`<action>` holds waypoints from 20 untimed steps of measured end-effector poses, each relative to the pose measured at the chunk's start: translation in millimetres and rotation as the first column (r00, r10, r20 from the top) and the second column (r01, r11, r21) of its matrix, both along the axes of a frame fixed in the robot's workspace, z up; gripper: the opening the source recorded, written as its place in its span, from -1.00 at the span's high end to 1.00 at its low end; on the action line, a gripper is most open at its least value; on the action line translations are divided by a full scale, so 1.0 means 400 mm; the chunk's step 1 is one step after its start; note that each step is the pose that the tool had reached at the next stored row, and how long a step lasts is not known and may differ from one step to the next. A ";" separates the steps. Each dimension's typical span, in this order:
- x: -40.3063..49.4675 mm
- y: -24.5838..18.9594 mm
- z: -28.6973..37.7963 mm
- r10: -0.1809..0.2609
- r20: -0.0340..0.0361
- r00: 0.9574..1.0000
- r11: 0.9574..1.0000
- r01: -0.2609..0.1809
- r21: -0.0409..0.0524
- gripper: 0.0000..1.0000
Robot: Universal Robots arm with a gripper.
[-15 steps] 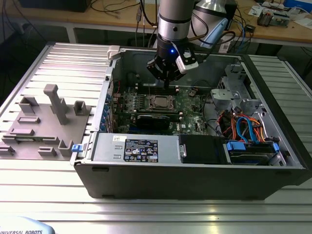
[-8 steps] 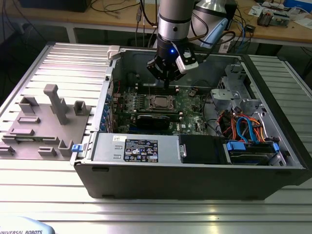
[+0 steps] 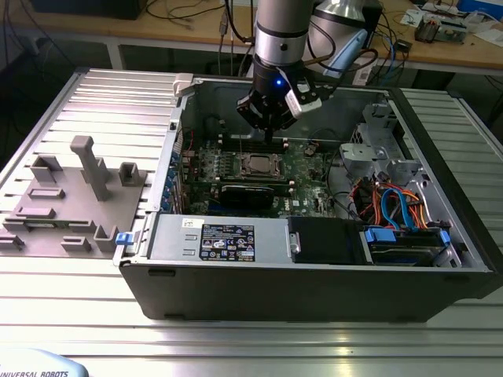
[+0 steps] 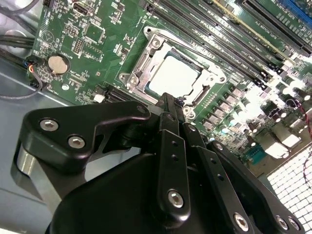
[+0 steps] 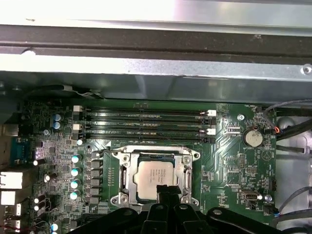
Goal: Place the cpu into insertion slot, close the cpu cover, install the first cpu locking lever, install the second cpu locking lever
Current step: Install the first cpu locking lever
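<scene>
Cpu (image 5: 155,176) sitting in insertion slot (image 5: 123,152), cpu cover (image 5: 186,171) lying over it. Hand (image 4: 170,108) hovering above, fingers clenched, grasping nothing. Risk, I judge: fingertips scraping cover if descending off-centre.

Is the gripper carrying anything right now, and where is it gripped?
Nothing is held. The black gripper is shut on nothing above the socket; the dull silver-grey square cpu already sits under the thin silvery metal cpu cover.
</scene>
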State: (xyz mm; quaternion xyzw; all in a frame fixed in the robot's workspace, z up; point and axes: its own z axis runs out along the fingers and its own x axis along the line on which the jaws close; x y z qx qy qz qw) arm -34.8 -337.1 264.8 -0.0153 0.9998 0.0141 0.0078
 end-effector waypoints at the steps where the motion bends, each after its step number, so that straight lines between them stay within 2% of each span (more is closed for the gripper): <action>1: -0.005 0.000 0.000 0.000 0.000 1.000 1.000 0.000 0.000 0.79; 6: -0.032 0.000 0.000 0.000 0.000 1.000 1.000 0.000 0.000 0.79; 11: -0.079 0.000 -0.001 0.000 0.000 1.000 1.000 0.000 0.000 0.79; 17: -0.151 0.000 -0.003 0.000 0.000 1.000 1.000 0.000 0.000 0.79; 20: -0.170 0.002 -0.004 0.000 0.000 1.000 1.000 0.000 0.002 0.79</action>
